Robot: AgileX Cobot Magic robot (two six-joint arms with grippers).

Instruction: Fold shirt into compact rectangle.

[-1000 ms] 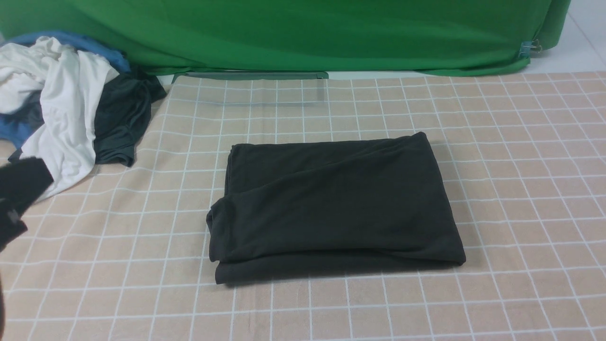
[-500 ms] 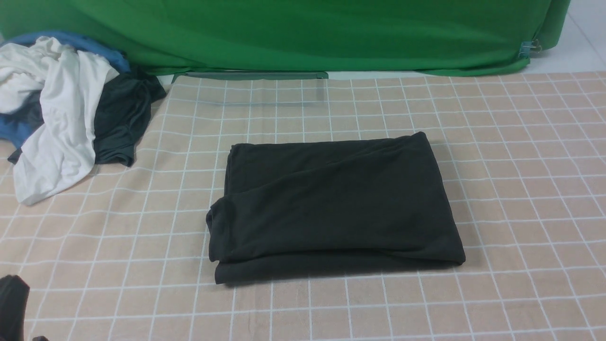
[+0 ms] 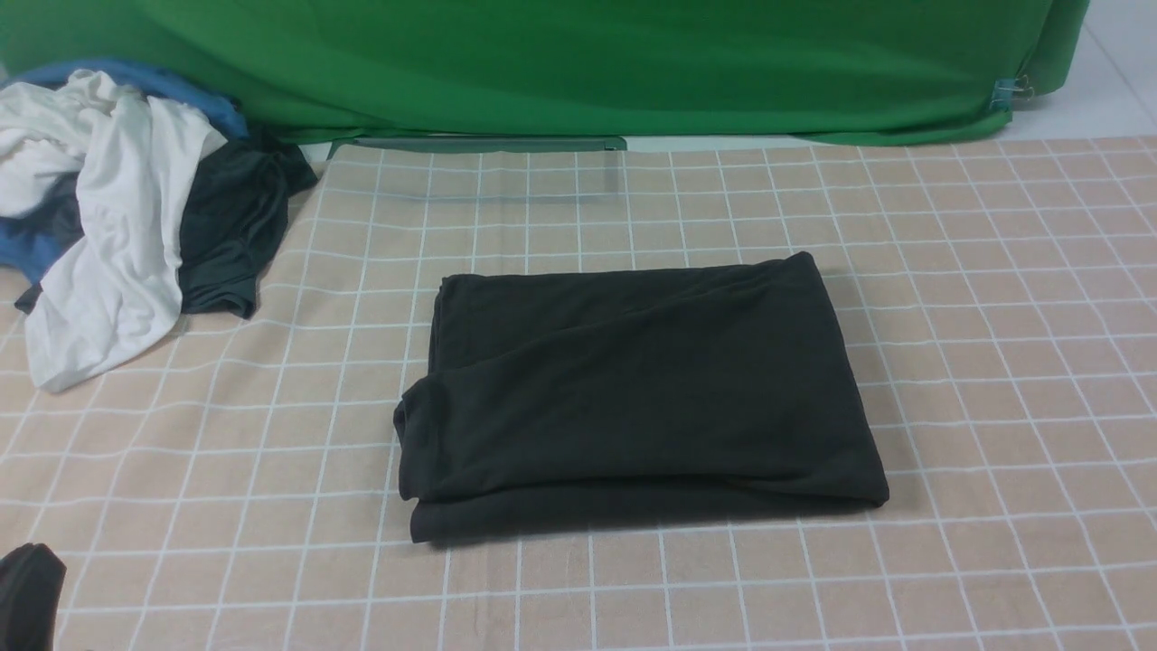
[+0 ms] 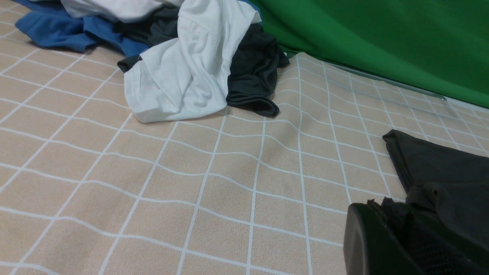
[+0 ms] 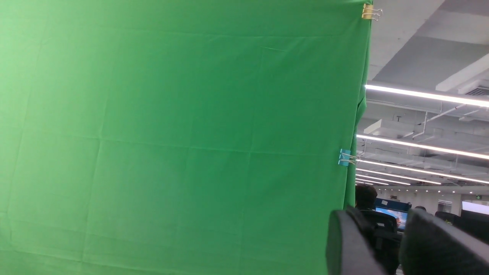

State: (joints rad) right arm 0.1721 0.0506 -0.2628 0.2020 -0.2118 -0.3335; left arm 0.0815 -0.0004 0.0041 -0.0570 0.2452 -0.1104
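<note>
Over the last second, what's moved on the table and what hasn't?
Only the left arm moved: from beside the clothes pile it drew back toward the robot, so the left gripper now shows just at the front view's lower left corner, holding nothing. The shirt lies folded in the same rectangle on the checked tablecloth, and the clothes pile at far left is unchanged.

Left gripper (image 4: 401, 244): matte black, rounded finger edge, textured pad. Right gripper (image 5: 386, 244): two dark rounded fingers (image 5: 347, 244), matte.
</note>
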